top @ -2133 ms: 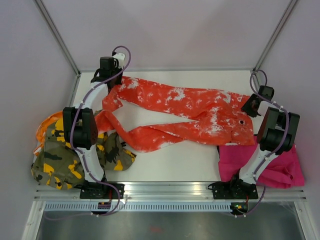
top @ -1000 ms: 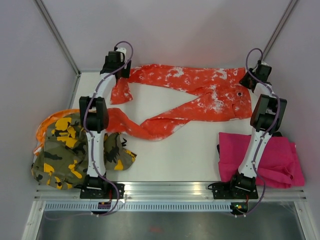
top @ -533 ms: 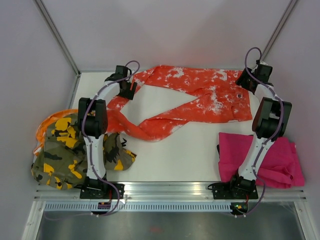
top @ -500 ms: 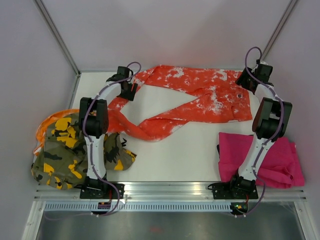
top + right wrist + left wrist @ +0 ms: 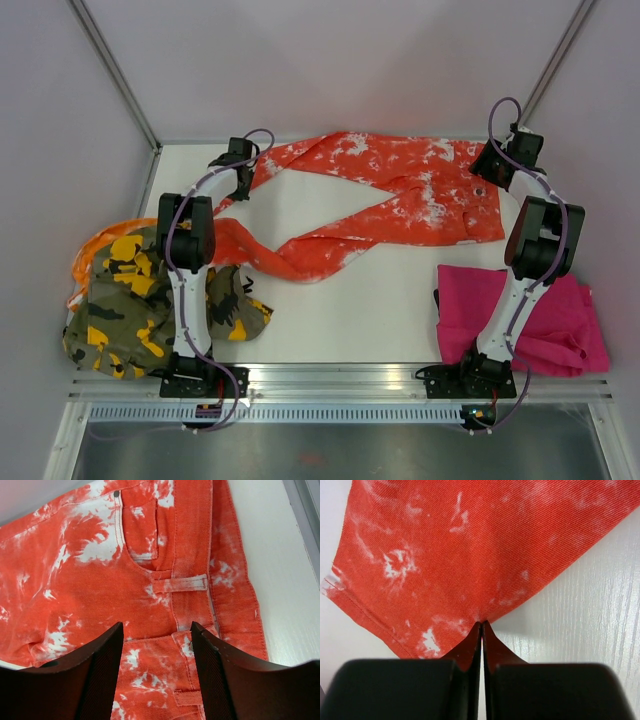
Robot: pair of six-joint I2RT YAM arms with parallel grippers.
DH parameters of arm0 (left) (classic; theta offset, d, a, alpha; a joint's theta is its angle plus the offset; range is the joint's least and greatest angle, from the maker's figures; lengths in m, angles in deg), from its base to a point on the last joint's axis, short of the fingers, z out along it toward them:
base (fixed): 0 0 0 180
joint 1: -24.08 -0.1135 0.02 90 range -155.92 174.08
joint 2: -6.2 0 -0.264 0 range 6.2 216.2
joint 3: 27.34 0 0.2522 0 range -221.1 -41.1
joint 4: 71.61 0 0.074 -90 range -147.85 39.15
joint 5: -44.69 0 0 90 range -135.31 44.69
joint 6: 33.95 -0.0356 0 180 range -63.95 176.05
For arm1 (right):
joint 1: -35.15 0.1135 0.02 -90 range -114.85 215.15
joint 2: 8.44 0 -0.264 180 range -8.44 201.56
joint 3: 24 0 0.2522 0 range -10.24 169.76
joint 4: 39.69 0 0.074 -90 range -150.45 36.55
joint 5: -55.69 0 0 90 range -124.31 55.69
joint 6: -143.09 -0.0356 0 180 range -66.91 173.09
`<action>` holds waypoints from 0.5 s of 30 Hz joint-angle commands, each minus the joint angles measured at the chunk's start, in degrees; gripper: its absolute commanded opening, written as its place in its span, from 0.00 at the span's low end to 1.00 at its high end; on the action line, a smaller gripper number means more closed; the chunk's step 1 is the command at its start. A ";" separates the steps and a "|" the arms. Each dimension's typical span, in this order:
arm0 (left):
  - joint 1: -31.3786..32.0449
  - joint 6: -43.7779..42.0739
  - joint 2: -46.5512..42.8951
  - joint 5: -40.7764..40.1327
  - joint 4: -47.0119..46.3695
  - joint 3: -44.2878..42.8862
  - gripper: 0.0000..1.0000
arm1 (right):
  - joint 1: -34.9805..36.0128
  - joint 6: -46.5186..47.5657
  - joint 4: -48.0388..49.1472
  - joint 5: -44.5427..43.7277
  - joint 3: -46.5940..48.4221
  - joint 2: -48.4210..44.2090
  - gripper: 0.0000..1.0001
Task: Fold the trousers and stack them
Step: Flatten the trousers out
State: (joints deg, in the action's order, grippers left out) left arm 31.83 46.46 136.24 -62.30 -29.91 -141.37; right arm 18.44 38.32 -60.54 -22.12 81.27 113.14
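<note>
Top external view, as we logged it: orange-red trousers lay spread across the upper half of the frame on the white table, one leg bending toward left centre. We found the left gripper, upper left, clenched on a leg's edge. The right gripper, upper right, hung released over the waistband. We noted camouflage trousers lower left and magenta trousers lower right.

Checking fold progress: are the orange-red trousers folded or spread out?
Spread: the orange-red trousers lie flat and unfolded, their two legs splayed apart in a V.
</note>
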 commanded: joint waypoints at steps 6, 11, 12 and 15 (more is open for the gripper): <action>-1.07 1.05 -7.60 2.14 7.70 -10.85 0.02 | 0.27 0.79 1.12 1.09 -0.80 -2.57 0.62; -4.84 15.19 -5.76 6.79 21.79 -38.47 0.02 | 1.33 1.58 1.03 1.26 -1.24 -2.75 0.62; -5.37 16.95 -7.07 8.28 22.06 -38.77 0.02 | 1.59 1.75 1.03 0.65 -1.41 -2.75 0.62; -9.05 25.65 -9.62 17.76 21.63 -36.76 0.02 | 2.47 1.84 1.03 -0.14 -1.77 -2.40 0.62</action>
State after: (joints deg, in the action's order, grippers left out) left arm 26.21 60.65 130.32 -52.27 -13.62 -177.52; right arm 19.71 38.91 -60.76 -22.19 80.04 113.12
